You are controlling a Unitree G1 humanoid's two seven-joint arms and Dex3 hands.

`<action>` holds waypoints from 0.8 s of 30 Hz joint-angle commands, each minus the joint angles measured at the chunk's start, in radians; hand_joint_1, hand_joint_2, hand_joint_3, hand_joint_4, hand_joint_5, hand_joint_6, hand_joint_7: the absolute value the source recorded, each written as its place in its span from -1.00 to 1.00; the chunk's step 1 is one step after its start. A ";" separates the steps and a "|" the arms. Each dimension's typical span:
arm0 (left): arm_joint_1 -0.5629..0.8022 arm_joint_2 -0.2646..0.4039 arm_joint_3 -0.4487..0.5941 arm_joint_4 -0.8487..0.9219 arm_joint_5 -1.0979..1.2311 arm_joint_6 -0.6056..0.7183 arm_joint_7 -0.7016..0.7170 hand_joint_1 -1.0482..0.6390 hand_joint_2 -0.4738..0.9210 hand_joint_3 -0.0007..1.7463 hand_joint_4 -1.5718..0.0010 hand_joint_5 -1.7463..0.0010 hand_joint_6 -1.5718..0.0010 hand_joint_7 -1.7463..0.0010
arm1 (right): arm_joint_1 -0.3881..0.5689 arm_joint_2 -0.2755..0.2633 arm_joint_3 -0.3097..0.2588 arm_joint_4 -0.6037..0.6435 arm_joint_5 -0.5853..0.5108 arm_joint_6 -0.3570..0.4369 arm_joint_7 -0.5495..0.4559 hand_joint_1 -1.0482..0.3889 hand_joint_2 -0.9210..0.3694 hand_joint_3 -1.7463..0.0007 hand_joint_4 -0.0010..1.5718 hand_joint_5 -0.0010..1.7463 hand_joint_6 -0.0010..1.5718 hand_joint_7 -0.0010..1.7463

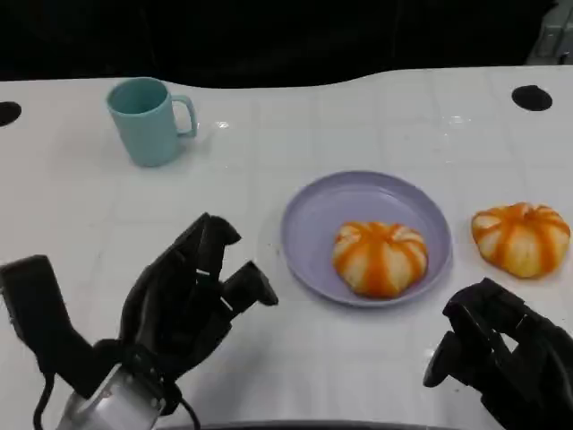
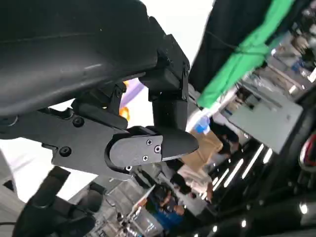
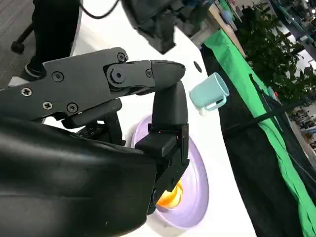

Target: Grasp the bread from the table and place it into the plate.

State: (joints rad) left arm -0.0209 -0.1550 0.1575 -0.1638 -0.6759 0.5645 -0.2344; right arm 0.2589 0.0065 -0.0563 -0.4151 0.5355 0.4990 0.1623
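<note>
One bun (image 1: 521,237) right of the plate (image 1: 309,224) looks soft, light; cup its sides gently. Both hands, left hand (image 1: 183,300) and right hand (image 1: 506,354), hang empty, fingers loosely apart.

White bench (image 1: 81,224): teal mug (image 1: 148,120); lilac round plate (image 1: 315,215) holding orange-striped bread bun (image 1: 380,258); second bun (image 1: 521,237) beside plate.

Left robot hand (image 1: 192,300) and right robot hand (image 1: 501,354) hover empty, fingers apart.

A robotics lab or open workshop hall: a white surface (image 1: 81,206) backed by black and green cloth (image 3: 276,128); long ceiling strip lights (image 2: 247,165); people (image 2: 165,210) at crowded workbenches; potted plants (image 3: 269,54) beyond
</note>
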 commanded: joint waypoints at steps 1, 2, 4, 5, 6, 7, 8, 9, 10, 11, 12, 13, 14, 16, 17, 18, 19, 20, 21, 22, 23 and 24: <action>0.057 0.025 -0.008 -0.041 0.003 0.008 0.017 -0.40 1.00 -0.37 -0.01 -1.00 0.30 -1.00 | 0.008 -0.013 -0.002 -0.026 -0.001 0.004 -0.005 -0.25 -1.00 0.69 -0.20 1.00 -0.33 0.79; 0.064 0.026 -0.009 -0.046 0.002 0.009 0.021 -0.39 1.00 -0.38 0.00 -1.00 0.31 -1.00 | 0.009 -0.012 -0.002 -0.028 -0.001 0.005 -0.007 -0.25 -1.00 0.69 -0.20 1.00 -0.33 0.79; 0.080 0.026 -0.007 -0.052 -0.001 0.013 0.028 -0.39 1.00 -0.39 0.01 -1.00 0.32 -1.00 | 0.010 -0.010 -0.004 -0.031 0.002 0.008 -0.009 -0.25 -1.00 0.69 -0.20 1.00 -0.33 0.79; 0.086 0.026 -0.005 -0.054 -0.003 0.014 0.031 -0.39 1.00 -0.40 0.00 -1.00 0.30 -1.00 | 0.011 -0.009 -0.004 -0.032 0.003 0.010 -0.010 -0.25 -1.00 0.70 -0.20 1.00 -0.33 0.79; 0.091 0.025 -0.004 -0.056 -0.005 0.016 0.034 -0.39 1.00 -0.41 -0.01 -1.00 0.29 -1.00 | 0.011 -0.009 -0.005 -0.033 0.004 0.011 -0.010 -0.25 -1.00 0.70 -0.20 1.00 -0.33 0.79; 0.104 0.023 -0.002 -0.064 -0.004 0.014 0.041 -0.39 1.00 -0.42 -0.02 -1.00 0.29 -1.00 | 0.010 -0.011 -0.007 -0.034 0.006 0.013 -0.009 -0.25 -1.00 0.71 -0.21 1.00 -0.33 0.79; 0.113 0.022 -0.002 -0.069 -0.004 0.012 0.046 -0.39 1.00 -0.43 -0.02 -1.00 0.28 -1.00 | 0.010 -0.013 -0.008 -0.034 0.007 0.015 -0.008 -0.26 -1.00 0.71 -0.21 1.00 -0.33 0.78; 0.121 0.021 -0.003 -0.074 -0.002 0.010 0.051 -0.39 1.00 -0.44 -0.02 -1.00 0.28 -1.00 | 0.009 -0.013 -0.010 -0.035 0.008 0.018 -0.009 -0.26 -1.00 0.71 -0.22 1.00 -0.34 0.78; 0.126 0.020 -0.004 -0.077 -0.001 0.008 0.054 -0.39 1.00 -0.45 -0.02 -1.00 0.28 -1.00 | 0.009 -0.013 -0.010 -0.036 0.008 0.019 -0.010 -0.26 -1.00 0.71 -0.22 1.00 -0.34 0.78; 0.128 0.021 -0.005 -0.078 -0.001 0.007 0.056 -0.39 1.00 -0.45 -0.02 -1.00 0.28 -1.00 | 0.009 -0.013 -0.011 -0.037 0.007 0.021 -0.011 -0.26 -1.00 0.71 -0.22 1.00 -0.34 0.78; 0.130 0.021 -0.006 -0.079 -0.001 0.007 0.058 -0.39 1.00 -0.45 -0.02 -1.00 0.28 -1.00 | 0.009 -0.012 -0.011 -0.038 0.007 0.022 -0.011 -0.26 -1.00 0.71 -0.22 1.00 -0.34 0.78; 0.130 0.021 -0.006 -0.080 -0.002 0.006 0.059 -0.39 1.00 -0.45 -0.02 -1.00 0.28 -1.00 | 0.009 -0.012 -0.012 -0.038 0.007 0.023 -0.011 -0.25 -1.00 0.71 -0.22 1.00 -0.34 0.78; 0.139 0.020 -0.008 -0.083 0.005 0.003 0.067 -0.39 1.00 -0.45 -0.02 -1.00 0.28 -1.00 | 0.009 -0.012 -0.014 -0.038 0.006 0.019 -0.009 -0.25 -1.00 0.71 -0.22 1.00 -0.34 0.78; 0.154 0.021 -0.014 -0.084 0.017 -0.006 0.071 -0.39 1.00 -0.46 0.00 -1.00 0.31 -1.00 | 0.008 -0.011 -0.017 -0.037 0.007 0.017 -0.007 -0.26 -1.00 0.72 -0.23 1.00 -0.34 0.78; 0.162 0.024 -0.019 -0.082 0.022 -0.012 0.064 -0.40 1.00 -0.49 0.01 -1.00 0.31 -1.00 | 0.009 -0.012 -0.018 -0.038 0.005 0.015 -0.008 -0.27 -1.00 0.72 -0.23 1.00 -0.34 0.78; 0.166 0.026 -0.022 -0.081 0.025 -0.016 0.059 -0.40 1.00 -0.51 0.01 -1.00 0.31 -1.00 | 0.009 -0.012 -0.019 -0.039 0.004 0.015 -0.009 -0.27 -1.00 0.72 -0.23 1.00 -0.34 0.78; 0.169 0.027 -0.025 -0.080 0.026 -0.019 0.056 -0.40 1.00 -0.52 0.02 -1.00 0.31 -1.00 | 0.009 -0.012 -0.019 -0.039 0.003 0.015 -0.009 -0.27 -1.00 0.73 -0.23 1.00 -0.34 0.78; 0.170 0.028 -0.027 -0.079 0.026 -0.021 0.055 -0.40 1.00 -0.53 0.02 -1.00 0.31 -1.00 | 0.010 -0.012 -0.019 -0.040 0.002 0.015 -0.009 -0.27 -1.00 0.73 -0.23 1.00 -0.34 0.78; 0.171 0.028 -0.027 -0.080 0.026 -0.022 0.055 -0.40 1.00 -0.53 0.02 -1.00 0.31 -1.00 | 0.010 -0.012 -0.019 -0.040 0.002 0.015 -0.009 -0.27 -1.00 0.73 -0.23 1.00 -0.34 0.78; 0.171 0.029 -0.028 -0.080 0.026 -0.023 0.055 -0.40 1.00 -0.53 0.02 -1.00 0.31 -1.00 | 0.010 -0.012 -0.019 -0.040 0.002 0.015 -0.009 -0.27 -1.00 0.73 -0.23 1.00 -0.34 0.79; 0.173 0.028 -0.035 -0.079 0.036 -0.034 0.054 -0.40 1.00 -0.53 0.02 -1.00 0.31 -1.00 | 0.011 -0.011 -0.022 -0.034 0.004 0.007 -0.002 -0.27 -1.00 0.73 -0.23 1.00 -0.34 0.79; 0.174 0.027 -0.040 -0.078 0.044 -0.043 0.053 -0.41 1.00 -0.53 0.01 -1.00 0.30 -1.00 | 0.013 -0.011 -0.025 -0.030 0.006 0.000 0.004 -0.27 -1.00 0.72 -0.24 1.00 -0.36 0.80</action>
State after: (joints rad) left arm 0.1463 -0.1388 0.1244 -0.2346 -0.6515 0.5535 -0.1797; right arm 0.2650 0.0055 -0.0662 -0.4431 0.5354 0.5176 0.1587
